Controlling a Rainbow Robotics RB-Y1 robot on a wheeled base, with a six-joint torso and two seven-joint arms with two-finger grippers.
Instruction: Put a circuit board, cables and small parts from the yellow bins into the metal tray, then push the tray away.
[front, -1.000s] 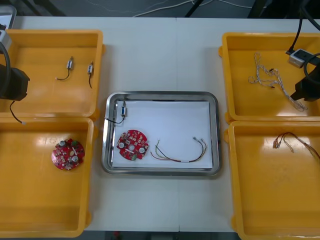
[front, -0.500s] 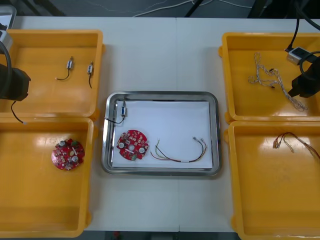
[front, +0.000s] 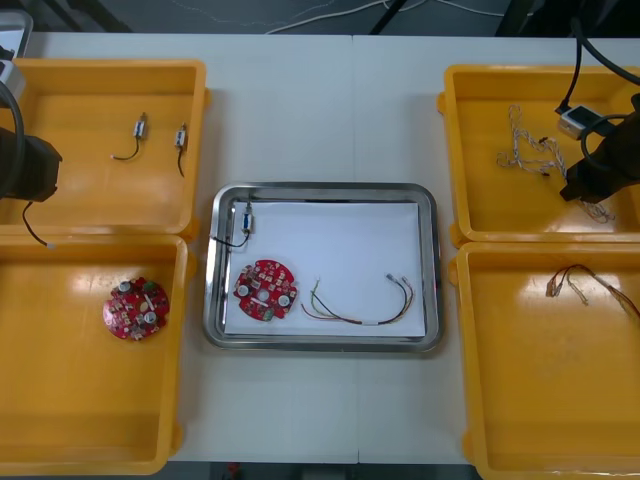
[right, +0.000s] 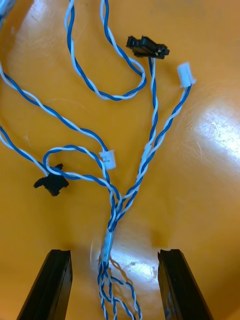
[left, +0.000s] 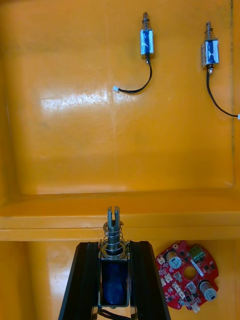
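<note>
My right gripper is open and low over the far right yellow bin, its fingers on either side of a twisted blue and white cable. From the front, that gripper sits at the right end of the cable bundle. My left gripper is shut on a small metal part with a blue body, above the wall between the two left bins. The metal tray holds a round red circuit board, a red and yellow cable and a small metal part.
Two small metal parts lie in the far left bin. A second red circuit board lies in the near left bin. A red and yellow cable lies in the near right bin.
My right gripper has moved left and lower into the far right bin, onto the blue and white cable. The left arm has stayed still.
</note>
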